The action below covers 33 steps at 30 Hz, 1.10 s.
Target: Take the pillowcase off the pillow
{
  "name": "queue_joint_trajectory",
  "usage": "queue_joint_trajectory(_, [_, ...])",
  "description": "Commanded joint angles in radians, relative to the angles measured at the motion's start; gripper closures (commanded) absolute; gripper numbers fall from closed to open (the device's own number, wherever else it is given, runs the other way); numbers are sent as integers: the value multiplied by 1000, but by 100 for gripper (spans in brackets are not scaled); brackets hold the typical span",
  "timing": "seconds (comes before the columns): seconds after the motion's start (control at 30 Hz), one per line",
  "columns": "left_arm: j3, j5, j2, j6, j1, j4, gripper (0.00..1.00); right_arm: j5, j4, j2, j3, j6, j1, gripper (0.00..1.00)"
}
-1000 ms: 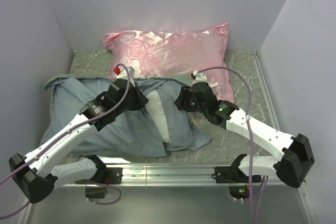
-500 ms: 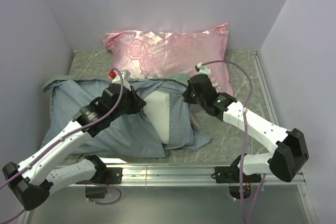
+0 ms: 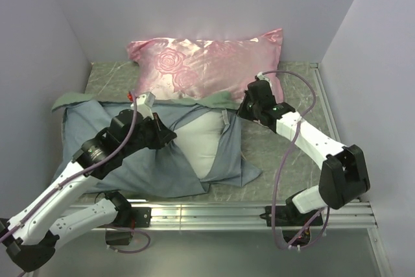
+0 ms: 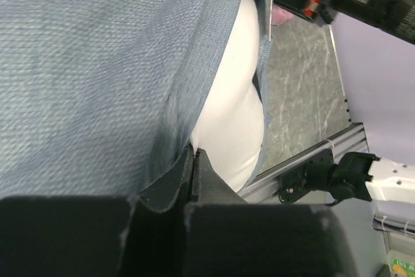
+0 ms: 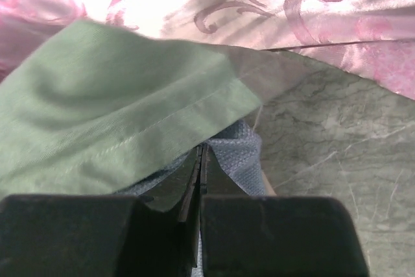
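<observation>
Top external view: the pillowcase (image 3: 110,150) lies on the left half of the marbled table (image 3: 292,154), grey-blue inside showing, w/ a strip of green outside along the far edge. The off-white pillow (image 3: 204,141) bulges out of its mouth at centre, the rest hidden under cloth. My left gripper (image 3: 163,135) is clamped tight on the left lip of the mouth. My right gripper (image 3: 245,109) is clamped on the far-right lip, just beside the pink satin rose pillow (image 3: 207,63) at the back. Risks as I judge them: both bites look thin, right at the hem, so a hard pull could let the cloth slip out. The plump pillow may ride along w/ the pillowcase instead of sliding free, since nothing pins it. The right arm also works so near the pink pillow that it could drag it. The left wrist cam shows what top can't: jaws pressed together on the blue edge, w/ the pillow swelling right beside them. The right wrist cam shows the green stitched hem folded over blue weave between closed jaws, but the pillow can't be made out there.
</observation>
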Motion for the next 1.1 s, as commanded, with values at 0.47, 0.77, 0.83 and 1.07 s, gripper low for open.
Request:
queue_joint_trajectory(0.47, [96, 119, -151, 2, -7, 17, 99, 30, 138, 94, -99, 2, -72, 100])
queue_joint_trajectory(0.77, [277, -253, 258, 63, -292, 20, 27, 2, 128, -41, -134, 2, -38, 55])
queue_joint_trajectory(0.83, [320, -388, 316, 65, -367, 2, 21, -8, 125, -107, -160, 8, -38, 41])
queue_joint_trajectory(1.07, [531, -677, 614, -27, -478, -191, 14, -111, 204, -352, -344, 103, -35, 27])
